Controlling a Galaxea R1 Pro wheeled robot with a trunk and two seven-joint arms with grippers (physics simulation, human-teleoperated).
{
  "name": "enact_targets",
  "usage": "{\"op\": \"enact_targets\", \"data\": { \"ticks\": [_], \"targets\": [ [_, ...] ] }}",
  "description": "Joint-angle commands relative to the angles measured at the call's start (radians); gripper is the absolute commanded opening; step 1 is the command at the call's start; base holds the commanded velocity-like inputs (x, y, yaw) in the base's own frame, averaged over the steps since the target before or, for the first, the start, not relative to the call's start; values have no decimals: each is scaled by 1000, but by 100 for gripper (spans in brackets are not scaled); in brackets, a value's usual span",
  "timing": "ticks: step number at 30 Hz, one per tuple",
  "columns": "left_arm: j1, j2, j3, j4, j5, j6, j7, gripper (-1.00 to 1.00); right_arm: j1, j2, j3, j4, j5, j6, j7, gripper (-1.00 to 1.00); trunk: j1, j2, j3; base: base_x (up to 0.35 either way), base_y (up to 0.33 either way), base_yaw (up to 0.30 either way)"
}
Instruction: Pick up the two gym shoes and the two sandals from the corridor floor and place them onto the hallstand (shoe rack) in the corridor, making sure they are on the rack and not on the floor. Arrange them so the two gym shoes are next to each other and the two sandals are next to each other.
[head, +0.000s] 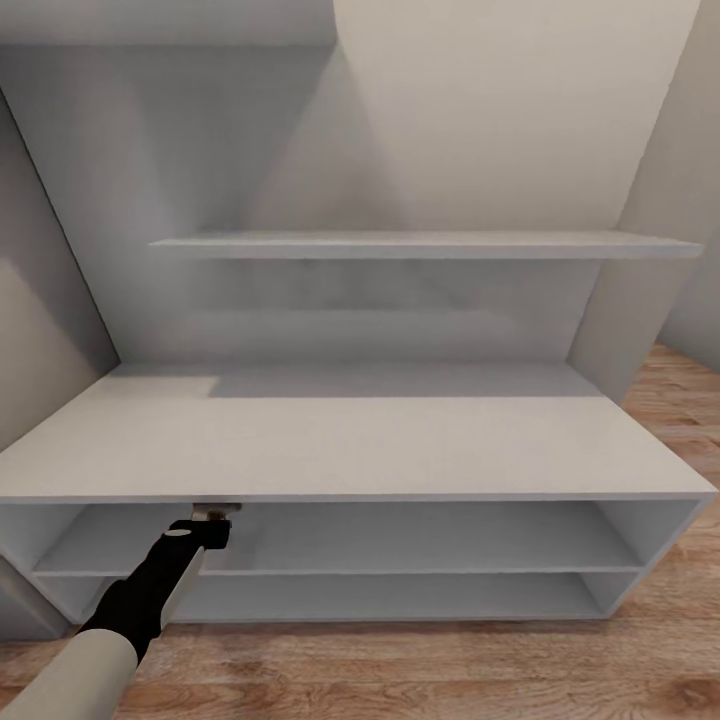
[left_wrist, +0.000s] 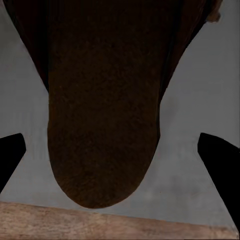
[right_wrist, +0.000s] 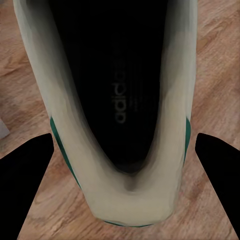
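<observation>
The hallstand (head: 350, 440) fills the head view, pale grey with a flat top and two long open compartments. My left gripper (head: 214, 522) reaches in at the left mouth of the upper compartment, just under the top board. It is open around a dark brown sandal (left_wrist: 105, 100), whose rounded end sticks out past the black fingertips (left_wrist: 11, 155). My right gripper (right_wrist: 125, 150) is shut on a white gym shoe (right_wrist: 150, 195) with green side stripes. I look down into the shoe's dark opening, with the corridor floor (right_wrist: 215, 75) beneath it.
A long wall shelf (head: 430, 245) hangs above the hallstand's top. Grey walls close in on the left and behind. Wood-plank floor (head: 400, 670) runs in front of the unit and past its right end.
</observation>
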Motion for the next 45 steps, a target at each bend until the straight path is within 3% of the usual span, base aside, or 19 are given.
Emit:
{"op": "enact_targets", "data": {
  "ticks": [1,17,35,45],
  "targets": [
    [0,1,-6,-1,8,5,10,100,-2,0,-7,0,10,-5,8,-100,0,0,-1,0,0,0],
    [0,3,-10,-1,7,1,4,100,-2,0,-7,0,10,-5,8,-100,0,0,-1,-23,0,0],
    [0,1,-12,-1,9,0,4,100,-2,0,-7,0,10,-5,8,-100,0,0,-1,-308,-6,0],
    [0,0,-15,-3,7,0,10,100,-2,1,-5,1,10,-5,8,-100,0,0,-1,-256,-169,0]
  ]
}}
